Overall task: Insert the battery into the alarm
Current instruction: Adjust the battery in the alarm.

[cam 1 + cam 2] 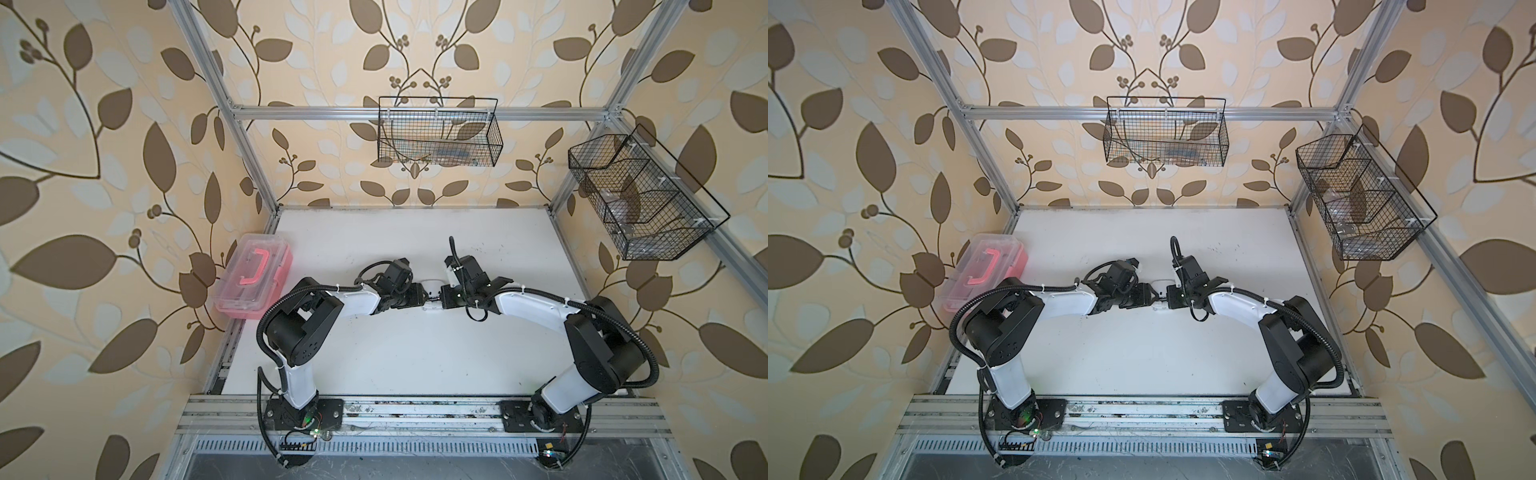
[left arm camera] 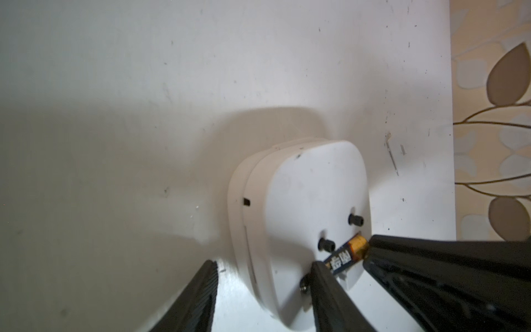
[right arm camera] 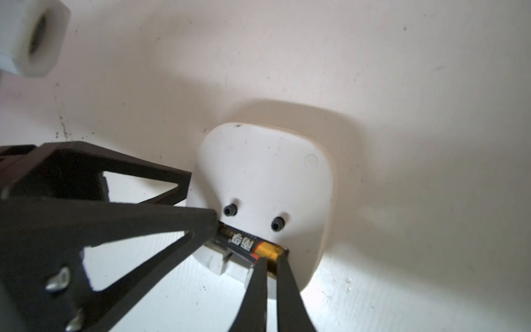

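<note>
Table: a white top is seen in both top views, filling the lower middle of the frame.
Left gripper: the fingers are spread apart at the bottom of the left wrist view, and one fingertip is pressed against the black end of the battery.
Right gripper: closed to a thin slit at the bottom of the right wrist view, with the tips laid on the gold band. Whether the battery is truly pinched cannot be told.
Battery: seated in the open recess along the lower edge of the clock's back, under two black knobs.
Clock: laid face down at frame centre, white back up.
Box: clear with a pink handle, placed at the left of the frame.
Baskets: black wire, hung in the upper frame.
</note>
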Motion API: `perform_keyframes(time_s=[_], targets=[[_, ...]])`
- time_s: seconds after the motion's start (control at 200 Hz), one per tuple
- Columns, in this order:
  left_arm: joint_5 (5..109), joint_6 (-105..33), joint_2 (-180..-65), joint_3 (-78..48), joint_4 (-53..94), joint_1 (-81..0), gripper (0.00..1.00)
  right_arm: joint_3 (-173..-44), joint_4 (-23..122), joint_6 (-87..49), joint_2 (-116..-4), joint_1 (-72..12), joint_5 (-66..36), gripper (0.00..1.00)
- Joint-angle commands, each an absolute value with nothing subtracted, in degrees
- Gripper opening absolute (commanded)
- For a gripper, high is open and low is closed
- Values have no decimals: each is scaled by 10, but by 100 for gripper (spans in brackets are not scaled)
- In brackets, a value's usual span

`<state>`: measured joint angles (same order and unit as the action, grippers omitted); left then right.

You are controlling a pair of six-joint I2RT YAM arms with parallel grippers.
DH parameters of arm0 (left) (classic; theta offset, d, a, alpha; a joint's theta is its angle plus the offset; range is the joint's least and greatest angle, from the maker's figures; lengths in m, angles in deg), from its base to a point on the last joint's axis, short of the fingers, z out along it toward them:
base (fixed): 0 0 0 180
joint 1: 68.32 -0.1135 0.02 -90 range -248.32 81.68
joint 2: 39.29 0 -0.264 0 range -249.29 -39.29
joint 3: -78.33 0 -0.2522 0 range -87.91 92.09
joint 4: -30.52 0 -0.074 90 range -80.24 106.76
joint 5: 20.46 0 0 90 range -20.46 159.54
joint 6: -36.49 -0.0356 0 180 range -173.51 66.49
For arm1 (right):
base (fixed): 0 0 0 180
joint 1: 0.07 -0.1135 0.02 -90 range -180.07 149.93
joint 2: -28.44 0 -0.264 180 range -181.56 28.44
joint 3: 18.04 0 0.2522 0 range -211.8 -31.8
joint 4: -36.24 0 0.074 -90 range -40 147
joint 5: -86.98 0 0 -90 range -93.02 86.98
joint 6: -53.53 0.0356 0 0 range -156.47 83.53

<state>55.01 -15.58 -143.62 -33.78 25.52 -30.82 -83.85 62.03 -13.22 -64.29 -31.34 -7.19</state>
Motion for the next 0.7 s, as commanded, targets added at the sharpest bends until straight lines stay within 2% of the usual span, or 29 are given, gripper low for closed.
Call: perform_keyframes(time_s=[0.0, 0.265, 0.485, 0.695], targets=[[554, -155, -1448, -340, 240, -303, 53, -852, 660, -144, -677, -322, -87, 5], [553, -147, -1452, -351, 253, -303, 53, -884, 699, -150, -726, -326, -86, 2], [562, -163, -1415, -354, 260, -303, 66, -917, 754, -154, -754, -335, -33, 2], [602, -232, -1367, -310, 179, -306, 72, -949, 778, -161, -759, -336, -9, 3]])
